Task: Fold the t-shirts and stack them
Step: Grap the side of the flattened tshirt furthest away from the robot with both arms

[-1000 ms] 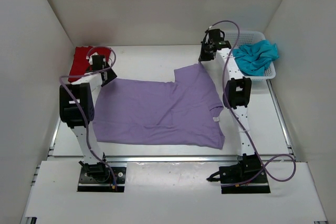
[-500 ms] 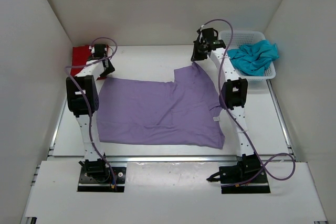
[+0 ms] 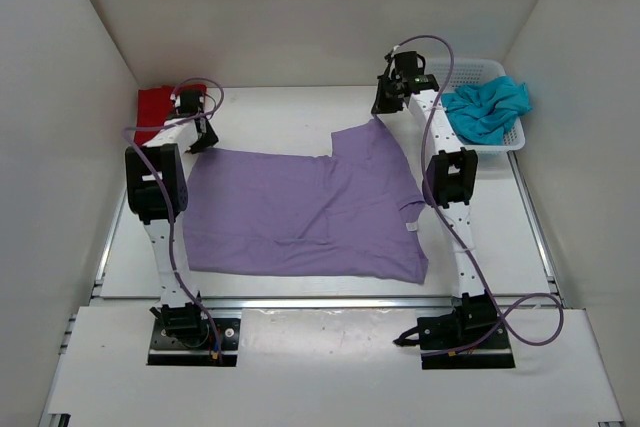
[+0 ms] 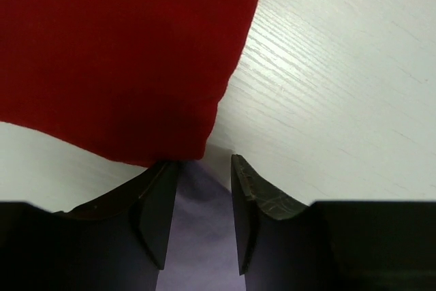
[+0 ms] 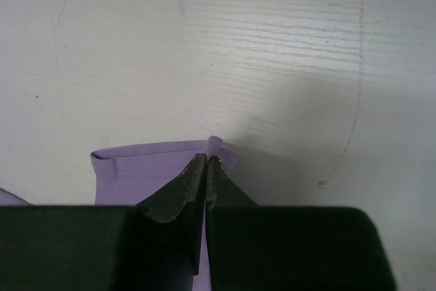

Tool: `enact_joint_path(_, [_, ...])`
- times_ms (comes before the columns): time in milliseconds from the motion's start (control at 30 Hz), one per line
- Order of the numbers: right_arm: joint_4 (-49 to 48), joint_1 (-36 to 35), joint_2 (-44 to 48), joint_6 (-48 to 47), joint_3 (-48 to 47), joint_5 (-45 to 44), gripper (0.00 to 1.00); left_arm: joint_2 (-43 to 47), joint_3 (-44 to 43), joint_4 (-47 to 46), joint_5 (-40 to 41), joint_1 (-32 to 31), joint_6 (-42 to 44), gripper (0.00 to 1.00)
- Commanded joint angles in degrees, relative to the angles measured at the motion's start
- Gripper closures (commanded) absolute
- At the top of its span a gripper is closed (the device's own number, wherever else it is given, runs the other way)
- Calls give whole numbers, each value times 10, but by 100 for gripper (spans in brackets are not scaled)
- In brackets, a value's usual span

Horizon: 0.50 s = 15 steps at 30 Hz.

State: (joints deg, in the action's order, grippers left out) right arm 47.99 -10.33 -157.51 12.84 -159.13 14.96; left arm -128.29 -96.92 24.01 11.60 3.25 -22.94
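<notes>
The lavender t-shirt (image 3: 300, 212) is spread flat, with one far corner clamped in the closed jaws of the right gripper (image 5: 206, 160). The teal t-shirt (image 3: 487, 107) is heaped in the white basket (image 3: 462, 69) just beside those jaws. The red t-shirt (image 4: 122, 52) is seen just ahead of the parted jaws of the left gripper (image 4: 202, 163), with lavender cloth showing in their gap.

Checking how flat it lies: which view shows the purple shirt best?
Top view: nearly the whole purple shirt lies spread out. Left wrist shows only a strip inside the open left gripper; right wrist only a corner pinched in the right gripper.
</notes>
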Motion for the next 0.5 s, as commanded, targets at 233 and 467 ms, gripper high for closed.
enact_joint_path(233, [-10,1,59,-4,-19,12,100,55,38,-1,14,-3,7,72])
enact_joint_path(467, [9,0,89,-15,0,4,100,91,61,-18,-2,-12,3,94])
